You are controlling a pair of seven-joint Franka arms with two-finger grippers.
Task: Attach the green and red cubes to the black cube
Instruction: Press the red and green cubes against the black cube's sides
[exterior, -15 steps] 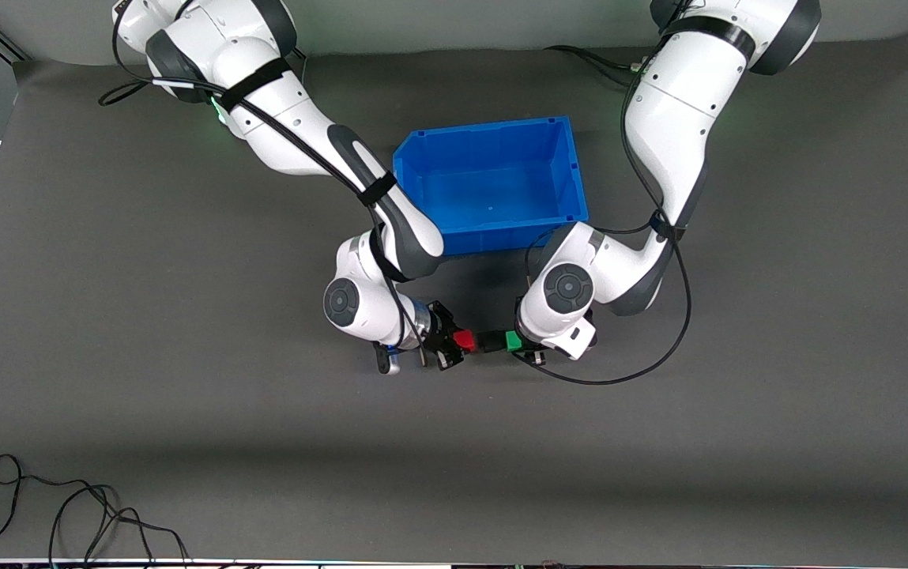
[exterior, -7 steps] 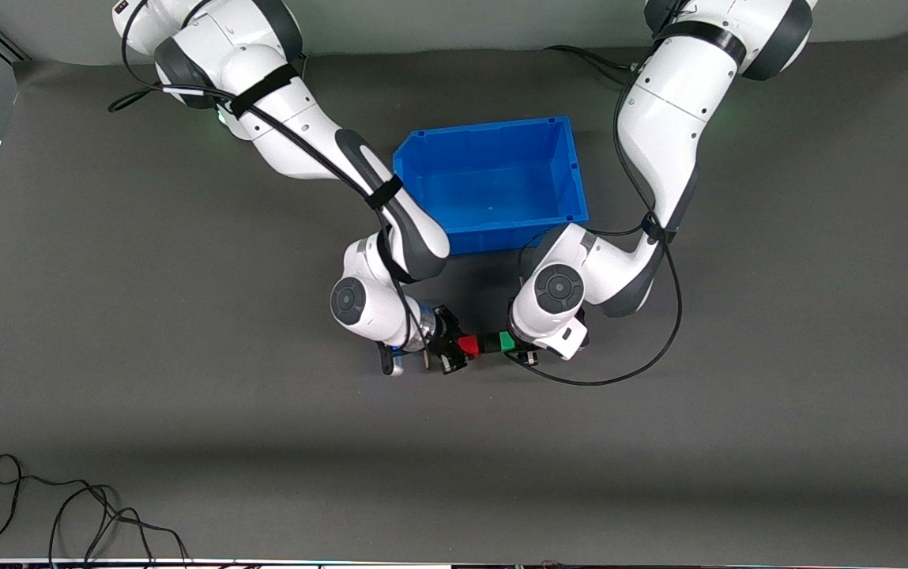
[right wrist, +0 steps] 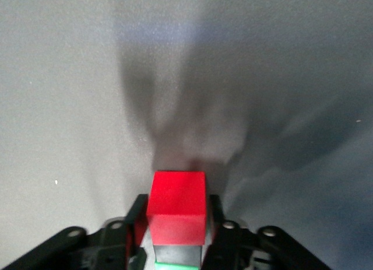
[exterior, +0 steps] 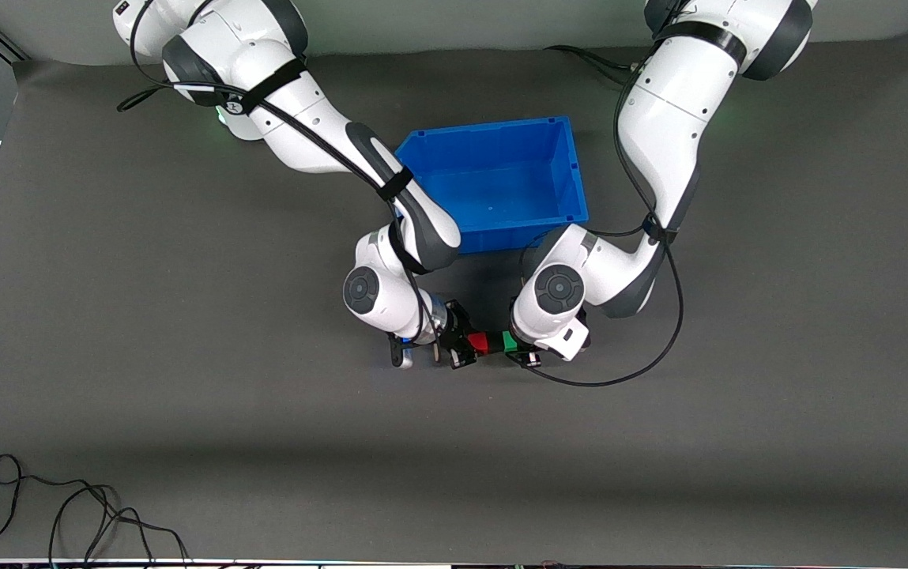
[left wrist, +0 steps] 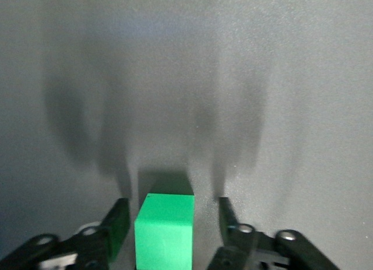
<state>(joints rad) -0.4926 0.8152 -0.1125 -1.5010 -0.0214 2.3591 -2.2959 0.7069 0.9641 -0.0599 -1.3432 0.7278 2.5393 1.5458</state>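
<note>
The blue bin (exterior: 493,186) stands on the grey tabletop (exterior: 185,395) between the two arms and serves as the landmark. The right arm comes from its base down past the bin's corner toward the right arm's end of the tabletop, and its end effector (exterior: 461,345) sits low, nearer to the front camera than the bin. It is closed on the red cube (exterior: 477,342); in the right wrist view the two black fingers (right wrist: 214,214) press against both sides of the red cube (right wrist: 176,207), with a sliver of green showing just under it. Next in the row, still nearer to the front camera than the bin's front wall, comes the black cube (exterior: 492,343), a narrow dark strip touching the red cube on one side and the green cube (exterior: 509,341) on the other, so the three form one line. The left end effector (exterior: 523,349) is at the green cube's end of that line, with the left arm bending down from its base past the bin's other corner. In the left wrist view its fingers (left wrist: 118,220) stand spread a little, a clear gap on each side of the green cube (left wrist: 165,230), not gripping it. A loose black cable (exterior: 66,514) lies much nearer to the front camera than the bin, toward the right arm's end.
</note>
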